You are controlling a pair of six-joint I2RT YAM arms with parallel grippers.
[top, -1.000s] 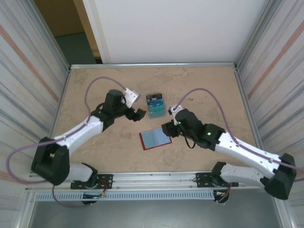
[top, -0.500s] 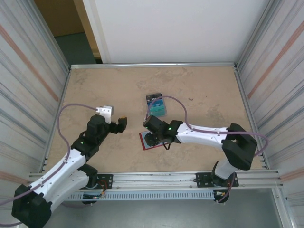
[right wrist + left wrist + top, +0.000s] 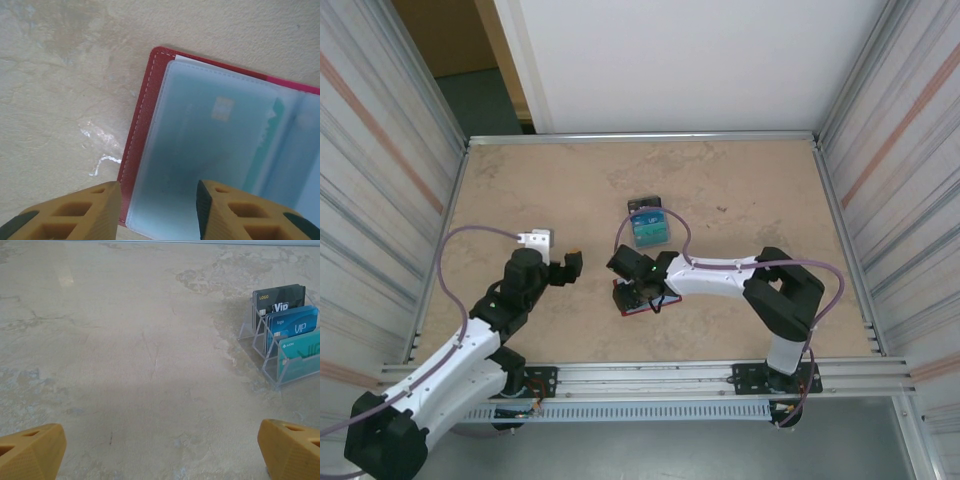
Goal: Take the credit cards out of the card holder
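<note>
The card holder (image 3: 142,125), a red wallet, lies open and flat on the table with its pale clear sleeves (image 3: 210,150) facing up. Through one sleeve a credit card's chip (image 3: 222,108) shows faintly. My right gripper (image 3: 157,212) hovers open just over the wallet's left edge, one finger on each side of the sleeve's corner. From above, this gripper (image 3: 638,288) covers most of the wallet (image 3: 623,304). My left gripper (image 3: 160,455) is wide open over bare table, with nothing between its fingers. It sits left of the wallet (image 3: 572,262).
A clear plastic stand (image 3: 260,347) holds three upright cards, one black, one blue and one teal, beyond the wallet (image 3: 648,226). The right arm's purple cable (image 3: 678,232) loops beside it. A metal rail (image 3: 640,375) runs along the near edge, and walls close both sides.
The right arm has swung left, and its gripper went from right of the wallet to over its left part. The left gripper has drawn back from near the card stand toward the near left.
</note>
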